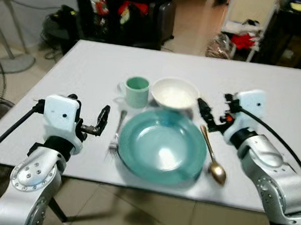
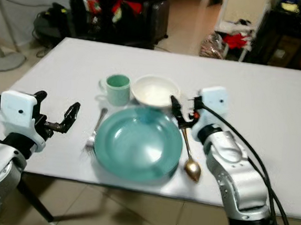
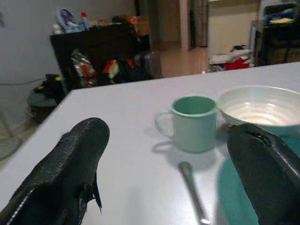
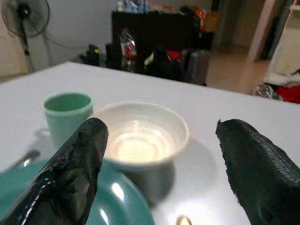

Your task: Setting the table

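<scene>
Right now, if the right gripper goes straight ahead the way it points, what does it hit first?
I can't tell for sure: the right gripper is open, and the wrist view shows the white bowl between its fingers, but depth is unclear. Its line might meet the bowl, graze the rim of the teal plate first, or pass over both.

I see a fan (image 4: 24,18) by the wall, a dark cabinet (image 3: 93,44) and red clothes (image 1: 244,40) behind.

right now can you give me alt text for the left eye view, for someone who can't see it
A teal plate sits near the front edge of a white table, with a fork on its left and a gold spoon on its right. Behind it stand a green mug and a white bowl. The open left gripper and right gripper flank the setting.
</scene>
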### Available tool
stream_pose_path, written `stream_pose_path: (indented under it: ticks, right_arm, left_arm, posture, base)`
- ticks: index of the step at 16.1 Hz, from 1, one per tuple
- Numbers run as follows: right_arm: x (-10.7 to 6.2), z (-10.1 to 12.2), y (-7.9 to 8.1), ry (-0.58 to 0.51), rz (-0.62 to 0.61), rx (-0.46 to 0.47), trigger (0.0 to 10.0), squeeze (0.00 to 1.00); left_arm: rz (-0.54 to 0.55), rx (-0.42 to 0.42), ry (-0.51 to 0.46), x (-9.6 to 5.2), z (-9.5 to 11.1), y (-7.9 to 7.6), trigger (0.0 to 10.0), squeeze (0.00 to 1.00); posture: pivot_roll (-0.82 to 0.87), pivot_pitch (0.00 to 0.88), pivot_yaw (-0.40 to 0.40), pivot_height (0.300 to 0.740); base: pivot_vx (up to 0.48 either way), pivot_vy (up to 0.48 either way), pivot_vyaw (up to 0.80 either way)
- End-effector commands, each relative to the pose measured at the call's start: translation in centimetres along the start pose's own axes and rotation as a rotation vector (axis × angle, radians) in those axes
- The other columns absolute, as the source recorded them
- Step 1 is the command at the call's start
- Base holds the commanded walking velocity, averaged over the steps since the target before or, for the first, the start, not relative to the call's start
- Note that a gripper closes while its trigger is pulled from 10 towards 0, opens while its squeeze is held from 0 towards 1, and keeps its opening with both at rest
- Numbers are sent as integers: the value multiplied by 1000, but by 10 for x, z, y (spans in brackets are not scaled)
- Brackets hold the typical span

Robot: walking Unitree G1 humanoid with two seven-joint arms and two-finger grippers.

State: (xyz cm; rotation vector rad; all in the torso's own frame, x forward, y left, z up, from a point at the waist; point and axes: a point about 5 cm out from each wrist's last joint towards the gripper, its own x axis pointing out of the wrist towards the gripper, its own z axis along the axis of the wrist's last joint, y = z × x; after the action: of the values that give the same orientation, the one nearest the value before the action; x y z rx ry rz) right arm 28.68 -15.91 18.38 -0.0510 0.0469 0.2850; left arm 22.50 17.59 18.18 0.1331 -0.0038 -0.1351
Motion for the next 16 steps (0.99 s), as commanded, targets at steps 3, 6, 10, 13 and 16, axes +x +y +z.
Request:
stream_pose_path:
  ticks: [3, 6, 10, 13, 16]
  right_arm:
    - [14, 6, 3, -15, -2, 80, 10000, 0]
    - [46, 10, -8, 97, -34, 147, 10000, 0]
    - [84, 7, -37, 336, -121, 241, 10000, 0]
    - [93, 2, -54, 432, -166, 320, 10000, 0]
    - [95, -9, -58, 519, -165, 448, 10000, 0]
  left_arm:
    - [13, 24, -6, -1, 4, 6, 10000, 0]
    - [-67, 36, -13, 0, 5, -2, 10000, 0]
    - [-219, 58, -11, -3, 10, -9, 10000, 0]
    - [-305, 84, 0, -5, 12, -11, 10000, 0]
    - [-439, 130, 32, -7, 15, -16, 10000, 0]
  posture:
    - [33, 15, 20, 740]
    - [39, 4, 16, 740]
    - [42, 0, 19, 740]
    - [48, 0, 14, 740]
    - [57, 8, 10, 740]
  base:
    - [352, 0, 0]
    - [109, 0, 0]
    - [0, 0, 0]
    - [0, 0, 0]
    - [0, 0, 0]
